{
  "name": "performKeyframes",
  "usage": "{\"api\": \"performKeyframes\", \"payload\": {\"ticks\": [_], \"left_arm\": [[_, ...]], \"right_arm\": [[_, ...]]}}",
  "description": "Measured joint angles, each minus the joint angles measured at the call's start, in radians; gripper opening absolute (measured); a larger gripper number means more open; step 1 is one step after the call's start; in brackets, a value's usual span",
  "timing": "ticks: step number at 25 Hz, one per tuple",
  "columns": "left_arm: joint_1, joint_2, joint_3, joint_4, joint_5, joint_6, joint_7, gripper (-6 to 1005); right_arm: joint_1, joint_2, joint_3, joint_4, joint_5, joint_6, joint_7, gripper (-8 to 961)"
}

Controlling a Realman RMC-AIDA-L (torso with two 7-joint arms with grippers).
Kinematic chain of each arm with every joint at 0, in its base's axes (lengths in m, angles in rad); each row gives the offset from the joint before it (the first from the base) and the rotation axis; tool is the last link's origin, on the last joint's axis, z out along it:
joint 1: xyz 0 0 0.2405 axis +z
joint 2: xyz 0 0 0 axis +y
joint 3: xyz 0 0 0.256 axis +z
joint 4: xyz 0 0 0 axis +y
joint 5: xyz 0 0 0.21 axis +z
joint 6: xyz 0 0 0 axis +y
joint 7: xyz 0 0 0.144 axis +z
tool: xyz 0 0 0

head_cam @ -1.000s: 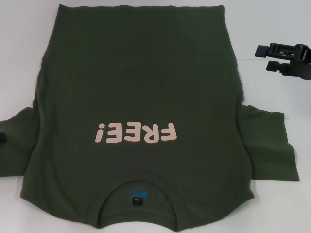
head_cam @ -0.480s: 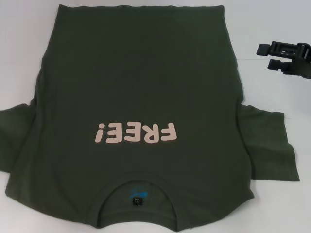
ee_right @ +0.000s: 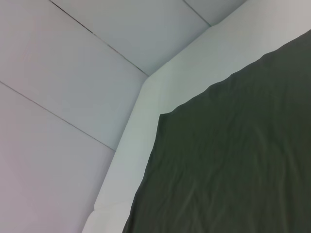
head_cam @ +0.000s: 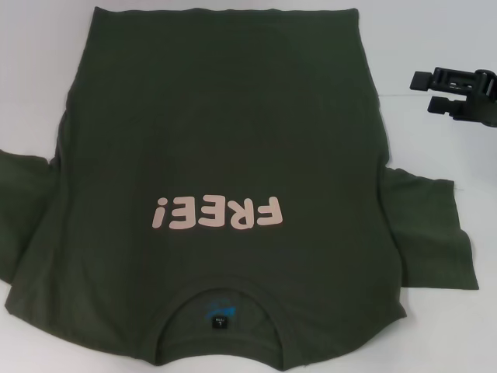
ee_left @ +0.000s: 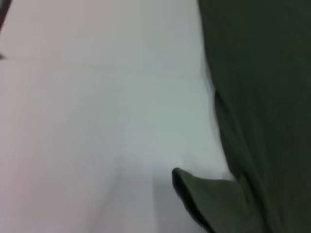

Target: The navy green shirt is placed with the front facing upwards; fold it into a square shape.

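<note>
The dark olive-green cotton T-shirt [head_cam: 233, 179] is spread face-up on the white table [head_cam: 435, 31]. The black right gripper [head_cam: 425, 92], released, hovers beside it; the left gripper already grips the left sleeve.

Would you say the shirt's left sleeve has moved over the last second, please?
Yes. The left sleeve of the navy green shirt has drawn inward and up against the white table; the FREE! print stayed put.
</note>
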Motion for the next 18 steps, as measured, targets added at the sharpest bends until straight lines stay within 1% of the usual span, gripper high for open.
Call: {"api": "performKeyframes", "payload": {"ticks": [3, 5, 9, 14, 17, 18], "left_arm": [[0.001, -0.001, 0.035, 0.039, 0.001, 0.027, -0.025, 29], [-0.002, -0.001, 0.038, 0.05, 0.001, 0.044, -0.03, 30], [-0.025, -0.005, 0.073, 0.089, 0.001, 0.139, -0.108, 33], [-0.071, -0.011, 0.138, 0.088, 0.001, 0.229, -0.207, 37], [-0.106, -0.025, 0.157, 0.077, 0.001, 0.257, -0.232, 40], [-0.122, -0.034, 0.162, 0.072, 0.001, 0.261, -0.237, 41]], "right_arm": [[-0.001, -0.002, 0.0, 0.0, -0.002, 0.0, 0.0, 855], [-0.001, -0.004, -0.001, 0.0, -0.002, 0.0, 0.0, 855], [-0.001, -0.004, -0.002, 0.0, -0.003, 0.0, 0.001, 855], [0.0, -0.004, -0.006, 0.0, -0.003, 0.002, 0.001, 855], [0.0, -0.004, -0.008, 0.0, -0.003, 0.005, 0.001, 854], [0.0, -0.004, -0.008, 0.0, -0.003, 0.005, 0.001, 854]]}}
